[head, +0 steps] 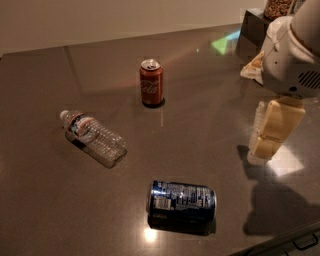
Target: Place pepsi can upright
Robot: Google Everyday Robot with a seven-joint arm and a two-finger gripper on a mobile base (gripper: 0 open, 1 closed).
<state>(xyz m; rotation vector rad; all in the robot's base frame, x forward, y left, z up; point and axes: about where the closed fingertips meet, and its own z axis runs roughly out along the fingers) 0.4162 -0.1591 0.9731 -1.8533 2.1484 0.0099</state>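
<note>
The pepsi can (182,201) is dark blue with silver print. It lies on its side near the front edge of the dark grey table (210,115), with its top end pointing left. My gripper (272,131) hangs from the white arm (292,55) at the right side of the view. It is above the table, to the right of the can and farther back, well apart from it. It holds nothing that I can see. Its shadow falls on the table to the right of the can.
A red cola can (151,82) stands upright at the back middle. A clear plastic water bottle (93,137) lies on its side at the left. A dark box (250,37) and a jar (277,7) stand at the back right corner.
</note>
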